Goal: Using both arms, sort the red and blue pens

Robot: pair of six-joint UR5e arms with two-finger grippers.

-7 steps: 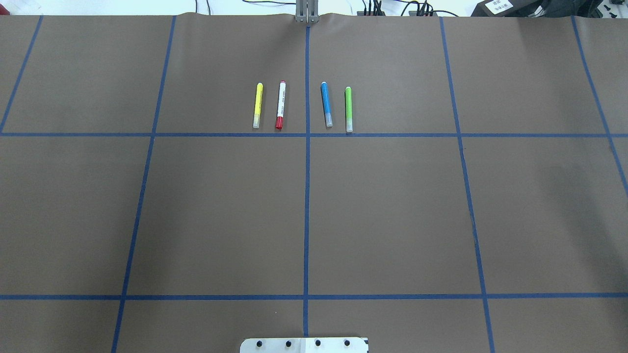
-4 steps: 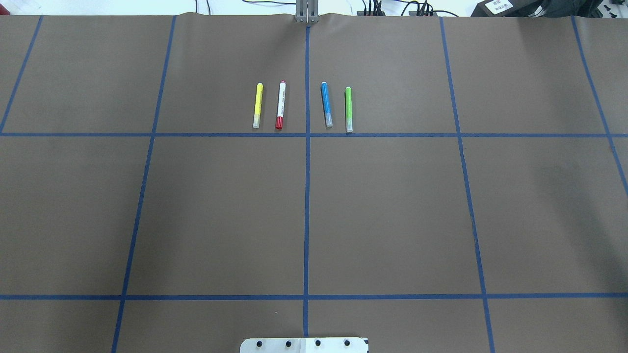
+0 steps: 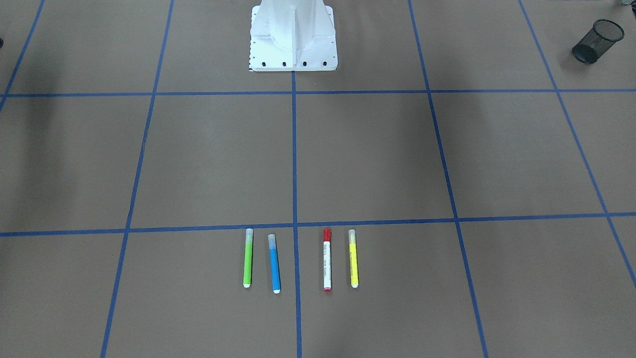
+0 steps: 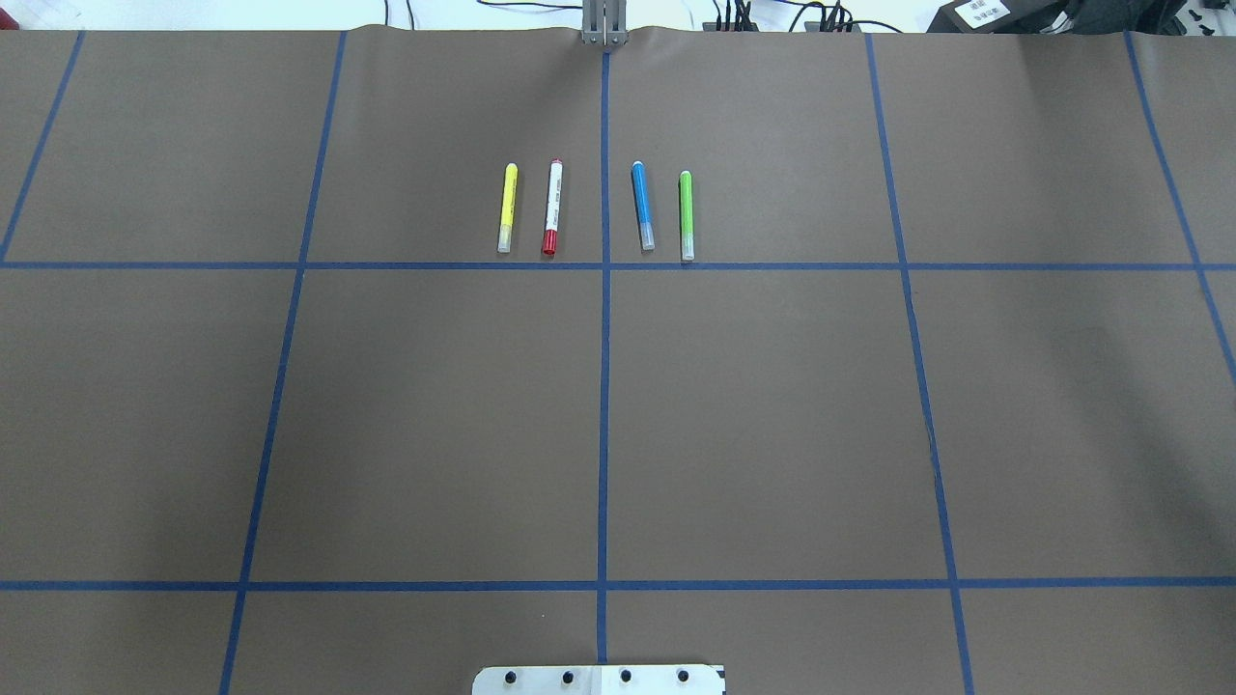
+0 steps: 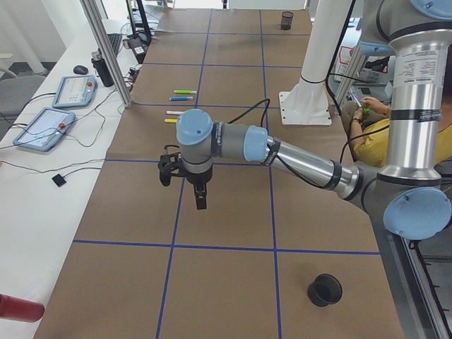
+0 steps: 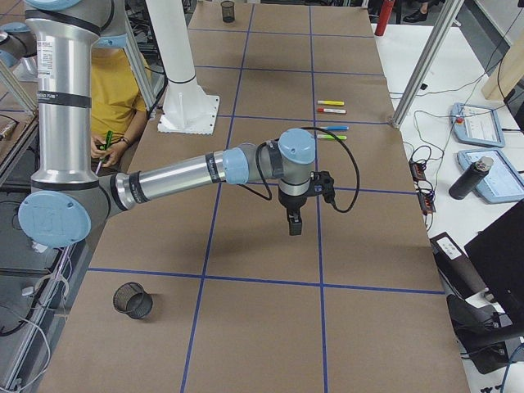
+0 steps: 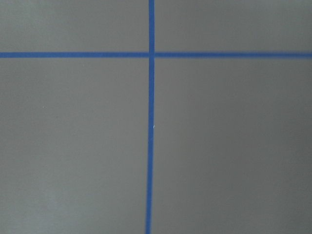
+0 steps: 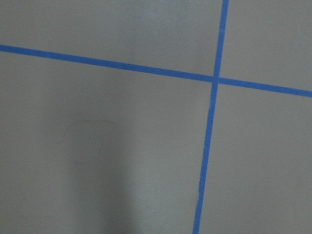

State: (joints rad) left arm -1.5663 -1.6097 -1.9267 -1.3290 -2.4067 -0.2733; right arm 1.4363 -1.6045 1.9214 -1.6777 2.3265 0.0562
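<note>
Left gripper [image 5: 201, 200] hangs over bare table, and I cannot tell whether its jaws are parted or closed; the same goes for the right gripper [image 6: 294, 226]. Well ahead of both, toward the far edge, the red pen [image 4: 551, 208] and blue pen [image 4: 642, 206] lie parallel in one row. A yellow pen [image 4: 506, 208] lies just outside the red and a green pen [image 4: 687, 214] just outside the blue, so a slightly offset descent could pinch or roll the wrong one. Both arms reaching into that narrow row could also crowd each other.

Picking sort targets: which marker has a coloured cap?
The red pen, second from left overhead: white barrel, red cap. The yellow marker, blue pen and green marker have clear caps.
</note>
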